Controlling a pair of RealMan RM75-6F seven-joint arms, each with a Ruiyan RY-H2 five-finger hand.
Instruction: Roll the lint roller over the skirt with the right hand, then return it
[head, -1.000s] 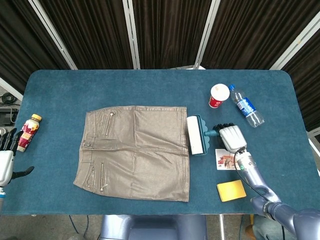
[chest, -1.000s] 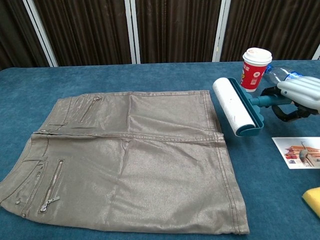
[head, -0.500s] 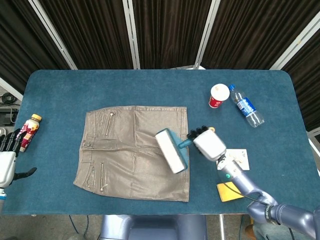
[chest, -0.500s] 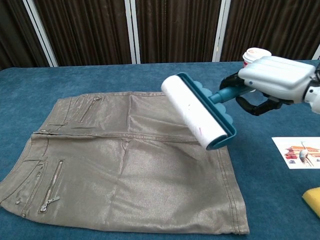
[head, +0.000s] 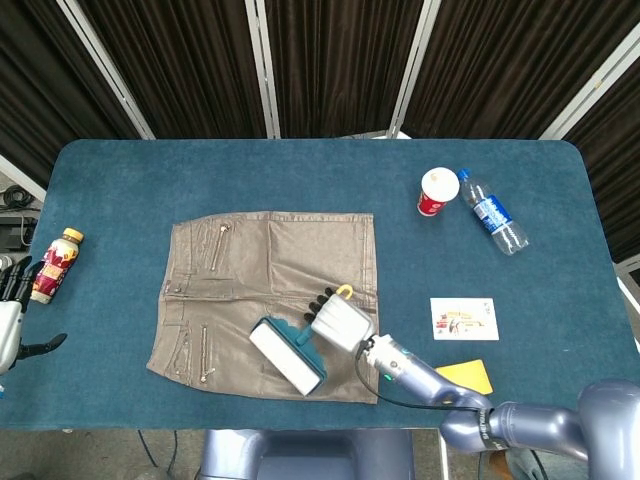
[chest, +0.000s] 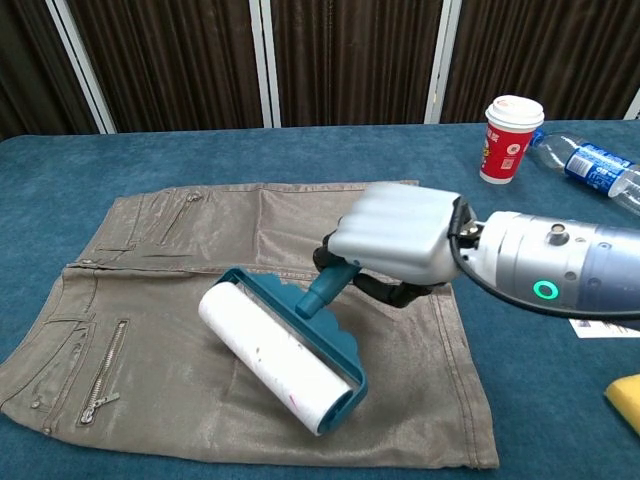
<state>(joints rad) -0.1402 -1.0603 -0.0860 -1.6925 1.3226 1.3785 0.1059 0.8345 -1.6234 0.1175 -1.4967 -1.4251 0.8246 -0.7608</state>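
A blue cloth-covered table (head: 300, 165) seen from above and from chest height. Nearest the robot, the lint roller (chest: 285, 361) lies across the lower middle of a shiny taupe skirt (chest: 180, 300), its white sticky drum set in a teal frame and apparently resting on the fabric, though contact cannot be confirmed. The right hand (chest: 395, 238) grips the roller's short teal handle, its fingers wrapped together around it. The roller looks light and rigid, and the handle is the only sensible place to hold it, since the drum is tacky and should be left free to turn. The skirt is spread flat, waistband with zips toward the left; it seems thin, soft and slightly slick, so it will probably bunch or slide under a sticky drum unless strokes are gentle and run along the cloth. Near the front right corner sit a yellow sponge (head: 464, 379) and, just behind it, a small picture card (head: 463, 318), both well clear of the skirt. At the far left edge the left hand (head: 10, 320) hovers over the table, holding nothing, its dark fingers apart, near a small drink bottle (head: 57, 264). Farthest away, toward the back right, a red and white paper cup (chest: 510, 139) stands upright with a clear water bottle (head: 492, 212) lying just beside it.
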